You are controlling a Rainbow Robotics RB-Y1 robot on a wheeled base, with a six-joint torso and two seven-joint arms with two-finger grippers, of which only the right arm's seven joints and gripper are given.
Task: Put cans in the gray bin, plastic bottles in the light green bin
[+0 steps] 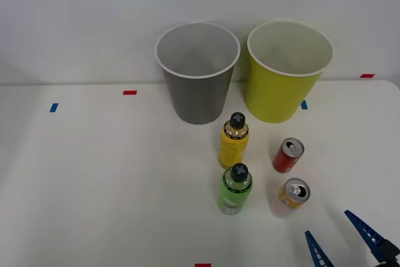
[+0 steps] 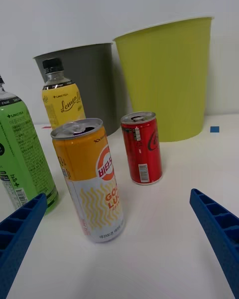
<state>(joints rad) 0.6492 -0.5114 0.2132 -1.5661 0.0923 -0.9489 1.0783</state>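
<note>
- Orange and yellow printed metal wraps the orange can, a short cylinder with a silver top and an opened tab, standing upright on the table nearest the gripper.
- Just behind it stands the red can, the same squat shape with a silver lid, upright and apart from its neighbour.
- To the left of the cans the green bottle stands upright, clear glossy plastic with a bright green label and a dark ridged cap.
- Behind that one the yellow bottle stands upright too, with a yellow label and a dark cap, close in front of the gray bin.
- Tall and tapered like a cup, the gray bin has smooth matte walls and a thin white rim; it sits at the back of the table.
- Right beside it is the light green bin, the same cup shape in yellow-green with a white rim and whitish inside.
- Blue, ribbed fingers of the right gripper are spread wide apart and hold nothing; in the wrist view the orange can lies ahead between them.
- Smooth white table carries small red and blue tape marks; a plain pale wall rises behind.
</note>
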